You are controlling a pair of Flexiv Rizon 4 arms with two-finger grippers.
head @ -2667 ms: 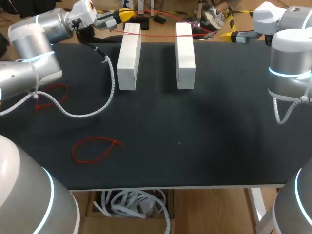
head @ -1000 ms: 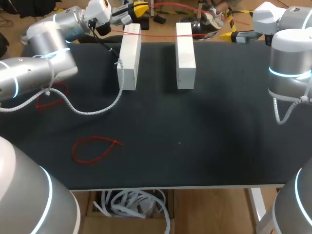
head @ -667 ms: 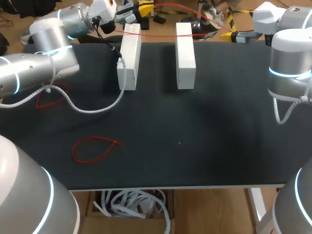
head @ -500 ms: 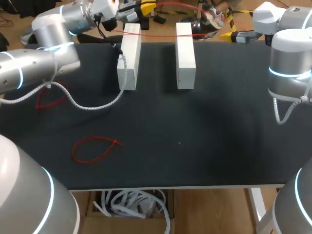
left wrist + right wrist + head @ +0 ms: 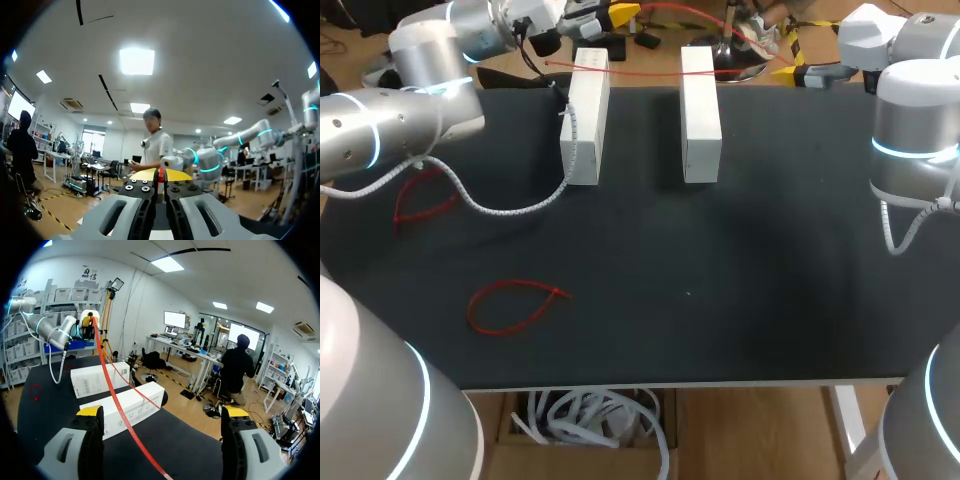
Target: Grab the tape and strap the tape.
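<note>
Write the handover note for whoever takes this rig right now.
Left gripper: shut on the red tape, at the far side of the table, by the white boxes.
Right gripper: open; the tape runs between its fingers, not gripped.
Done: tape grabbed by one gripper.
Left: the right's grasp, then the strapping.
Two red loops lie on the table.

Robotics lab: bin shelves [image 5: 26,351], monitors [image 5: 174,320], other robot arms [image 5: 241,142].
</note>
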